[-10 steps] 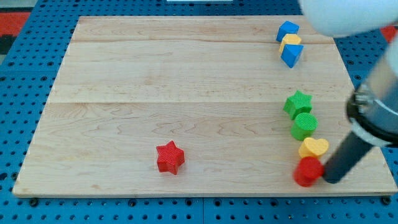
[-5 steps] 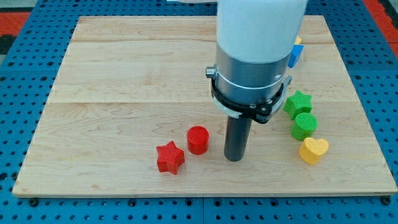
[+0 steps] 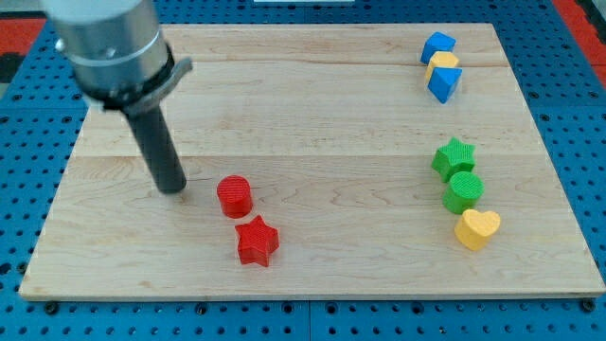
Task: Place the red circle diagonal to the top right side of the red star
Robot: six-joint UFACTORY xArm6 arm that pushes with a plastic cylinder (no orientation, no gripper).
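Sitting just above and slightly to the view's left of the red star-shaped block (image 3: 257, 241), the red round cylinder block (image 3: 234, 196) is nearly touching it, on the pale wooden board (image 3: 303, 114). For the task it needs to lie up and to the view's right of the star, so by my judgement it is on the wrong side of the star's upper edge.

Relation that matters: the red circle lies to the view's right of my tip (image 3: 172, 189), near but apart, with bare wood between. My tip is roughly level with the circle's upper half. A push from where I stand would, I judge, send the circle toward the view's right, which is the wanted direction, though it may brush the star's upper point on the way.

Tool state: a plain dark rod, nothing to spread or pinch; the tip touches no block. The rod slants up toward the view's top left into the grey collar and the arm's body.

Further out, all well apart from the work:
- green star block (image 3: 454, 157), green round block (image 3: 464, 191) and yellow heart block (image 3: 477, 228), in a column at the view's right.
- two blue blocks (image 3: 437, 45) with a yellow block (image 3: 442, 62) between them, at the view's top right; shapes unclear.
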